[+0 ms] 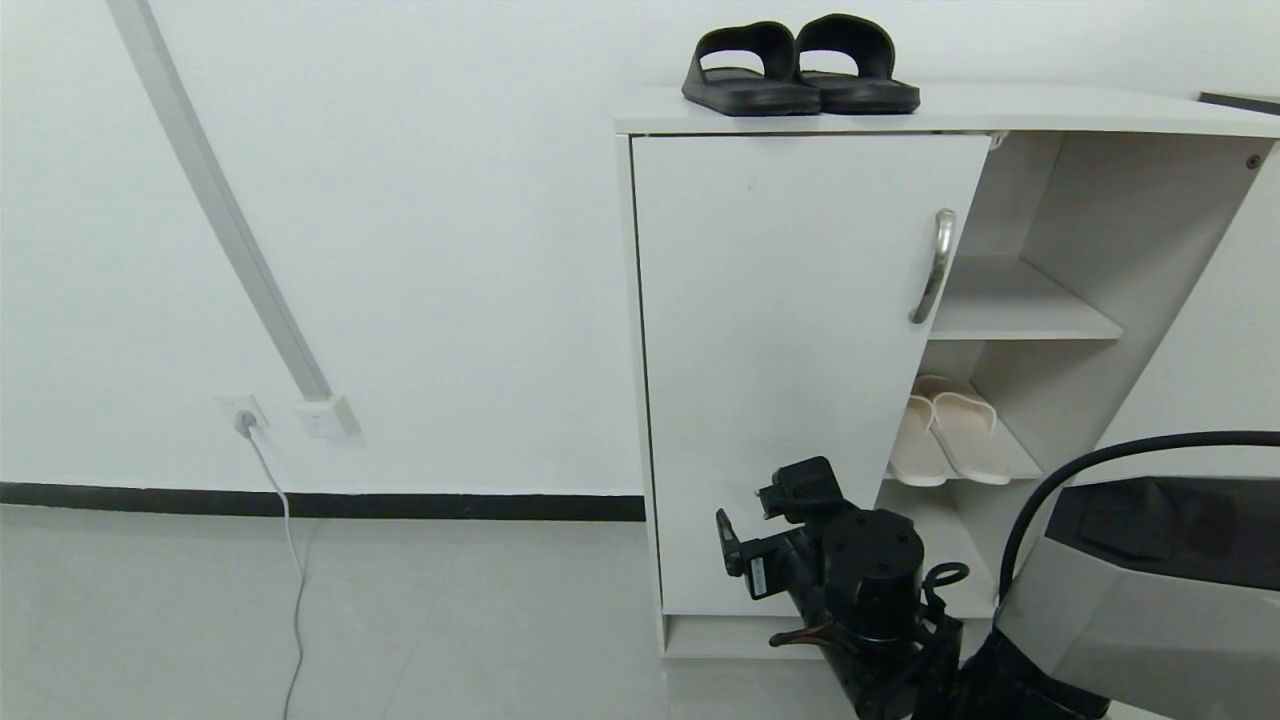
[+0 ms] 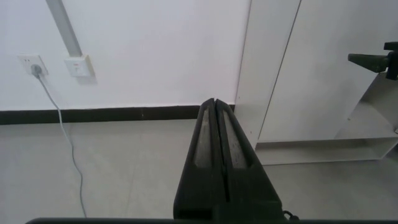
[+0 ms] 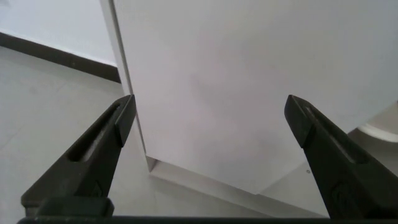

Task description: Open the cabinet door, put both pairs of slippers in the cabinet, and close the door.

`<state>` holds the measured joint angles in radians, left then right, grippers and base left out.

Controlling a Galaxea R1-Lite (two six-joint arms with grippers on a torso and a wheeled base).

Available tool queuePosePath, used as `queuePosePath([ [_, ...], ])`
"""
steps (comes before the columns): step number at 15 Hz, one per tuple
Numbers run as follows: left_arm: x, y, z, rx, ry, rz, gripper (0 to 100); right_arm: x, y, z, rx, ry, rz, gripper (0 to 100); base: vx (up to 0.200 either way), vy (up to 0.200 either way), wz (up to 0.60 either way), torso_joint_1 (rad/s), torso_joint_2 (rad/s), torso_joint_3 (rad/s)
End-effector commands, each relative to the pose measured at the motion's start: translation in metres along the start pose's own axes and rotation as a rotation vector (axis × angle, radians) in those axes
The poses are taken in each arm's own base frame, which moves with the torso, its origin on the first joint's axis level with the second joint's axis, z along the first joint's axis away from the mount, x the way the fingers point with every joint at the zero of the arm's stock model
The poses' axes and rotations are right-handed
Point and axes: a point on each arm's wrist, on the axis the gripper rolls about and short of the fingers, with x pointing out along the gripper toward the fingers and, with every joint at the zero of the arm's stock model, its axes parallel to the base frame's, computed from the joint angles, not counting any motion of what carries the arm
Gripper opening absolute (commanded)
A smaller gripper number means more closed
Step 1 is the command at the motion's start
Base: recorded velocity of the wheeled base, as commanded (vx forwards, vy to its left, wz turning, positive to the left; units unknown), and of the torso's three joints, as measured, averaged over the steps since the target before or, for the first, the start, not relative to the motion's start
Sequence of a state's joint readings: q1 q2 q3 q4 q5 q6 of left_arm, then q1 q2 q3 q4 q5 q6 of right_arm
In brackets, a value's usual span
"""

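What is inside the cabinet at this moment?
A white pair of slippers lies on a lower shelf in the open side of the cabinet. Whatever sits behind the door is covered.

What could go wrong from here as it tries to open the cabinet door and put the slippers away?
1. The right arm sits low by the door, jaws open, well below the handle; rising, it might scrape the door.
2. The handle is slim and curved, so the jaws may slip off it.
3. The black slippers rest near the top's front edge; a jolt could drop them.
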<state>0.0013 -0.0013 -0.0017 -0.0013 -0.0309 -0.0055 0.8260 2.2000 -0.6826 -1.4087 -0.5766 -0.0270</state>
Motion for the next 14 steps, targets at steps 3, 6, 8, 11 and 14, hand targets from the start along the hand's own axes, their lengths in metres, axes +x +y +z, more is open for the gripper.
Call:
queuePosePath([
  [3,0.0001,0.0,0.0,-0.001,0.001,0.0,0,0.0003,0.0,-0.0029,-0.005,0.007,-0.001,100,0.0,0.0,0.0,0.0,0.0,0.0],
  [6,0.0001,0.0,0.0,-0.001,0.001,0.0,0,0.0005,0.0001,-0.0028,-0.005,0.007,-0.001,100,0.0,0.0,0.0,-0.002,-0.14,-0.15],
  [8,0.0001,0.0,0.0,-0.001,0.001,0.0,0,0.0005,0.0001,-0.0026,-0.004,0.005,-0.001,100,0.0,0.0,0.0,0.012,-0.16,-0.347],
  [11,0.0001,0.0,0.0,-0.001,0.001,0.0,0,0.0003,0.0,-0.0029,-0.005,0.007,-0.001,100,0.0,0.0,0.0,0.041,-0.52,-0.37],
  [14,0.0001,0.0,0.0,-0.001,0.001,0.0,0,0.0005,0.0001,-0.0026,-0.006,0.005,-0.001,100,0.0,0.0,0.0,0.106,-0.47,-0.359],
])
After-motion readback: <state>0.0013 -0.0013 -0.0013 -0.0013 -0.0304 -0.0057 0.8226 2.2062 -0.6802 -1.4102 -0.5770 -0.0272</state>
